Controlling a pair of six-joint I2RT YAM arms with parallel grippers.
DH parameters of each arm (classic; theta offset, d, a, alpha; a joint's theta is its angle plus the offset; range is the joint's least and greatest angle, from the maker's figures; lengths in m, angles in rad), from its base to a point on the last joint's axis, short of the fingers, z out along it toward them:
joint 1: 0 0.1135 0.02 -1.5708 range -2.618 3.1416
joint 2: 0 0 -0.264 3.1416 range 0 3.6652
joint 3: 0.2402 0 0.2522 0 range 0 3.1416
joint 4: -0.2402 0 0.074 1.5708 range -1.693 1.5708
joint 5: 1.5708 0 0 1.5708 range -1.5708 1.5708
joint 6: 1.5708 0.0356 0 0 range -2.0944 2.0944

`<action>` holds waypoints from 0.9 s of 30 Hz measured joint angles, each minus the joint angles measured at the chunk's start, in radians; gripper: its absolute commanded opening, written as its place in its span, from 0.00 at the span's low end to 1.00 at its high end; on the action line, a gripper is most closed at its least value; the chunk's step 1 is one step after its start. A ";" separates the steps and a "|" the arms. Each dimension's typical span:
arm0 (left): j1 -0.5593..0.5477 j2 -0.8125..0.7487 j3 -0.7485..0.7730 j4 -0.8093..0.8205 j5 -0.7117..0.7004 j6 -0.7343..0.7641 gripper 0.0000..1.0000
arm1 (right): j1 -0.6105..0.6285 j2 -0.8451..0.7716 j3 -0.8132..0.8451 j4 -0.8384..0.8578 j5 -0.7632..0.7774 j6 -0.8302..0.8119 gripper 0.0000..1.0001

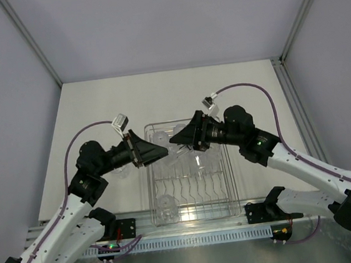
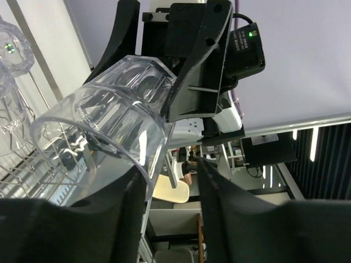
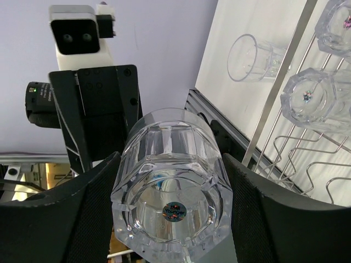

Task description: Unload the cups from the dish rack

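Right gripper (image 3: 171, 159) clamps clear round plastic cup (image 3: 173, 189). Top view: axis 3–9 o'clock, mouth toward 9. Left gripper (image 2: 169, 170) half open at its rim.

Pale walls (image 1: 151, 21); white table (image 1: 97, 102)

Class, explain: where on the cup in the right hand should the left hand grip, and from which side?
The bare wall near the open mouth of the cup, coming from the mouth end. The right hand clamps the faceted base end, and the mouth tilts toward the left hand.
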 measured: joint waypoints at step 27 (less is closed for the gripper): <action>-0.011 0.206 0.612 -0.902 -0.718 0.510 0.00 | -0.003 -0.002 0.230 -0.517 0.144 -0.312 1.00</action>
